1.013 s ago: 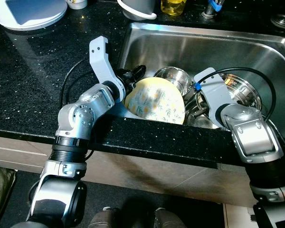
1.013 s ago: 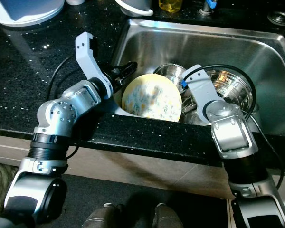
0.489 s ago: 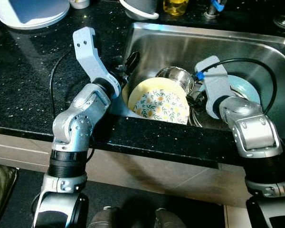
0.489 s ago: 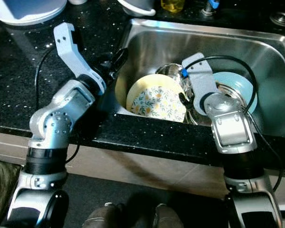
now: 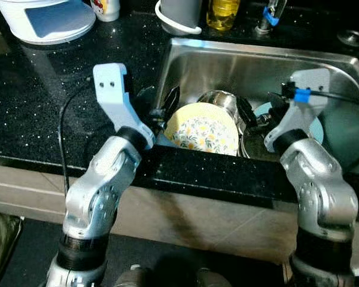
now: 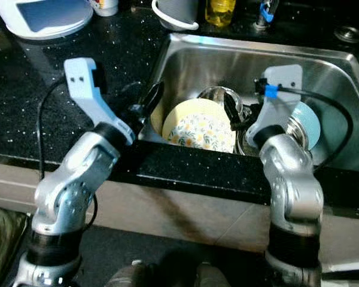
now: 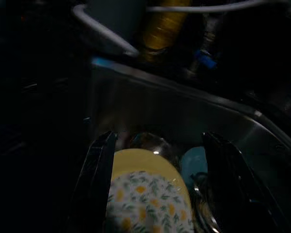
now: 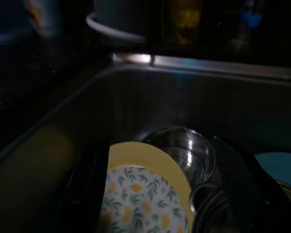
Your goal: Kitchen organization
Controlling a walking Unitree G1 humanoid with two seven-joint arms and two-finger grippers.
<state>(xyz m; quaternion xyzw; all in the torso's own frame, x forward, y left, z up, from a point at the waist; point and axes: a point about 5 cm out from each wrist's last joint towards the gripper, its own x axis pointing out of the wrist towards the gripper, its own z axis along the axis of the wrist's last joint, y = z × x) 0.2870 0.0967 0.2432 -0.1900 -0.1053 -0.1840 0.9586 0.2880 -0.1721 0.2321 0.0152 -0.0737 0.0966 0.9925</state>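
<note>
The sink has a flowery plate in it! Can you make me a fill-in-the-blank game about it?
1. The flowery plate has a rim coloured ____.
2. The plate stands in the metal ____, leaning against a shiny steel bowl.
3. The left end effector has its fingers ____, both to the left of the plate.
4. Right of the bowl lies a plate coloured light ____.

Missing words: yellow; sink; open; blue

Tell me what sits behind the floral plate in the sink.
Behind the floral plate, a shiny steel bowl stands close against it, and a light blue plate lies further toward the right gripper. The bowl's lower part and whatever lies beneath are hidden by the plate.
</note>
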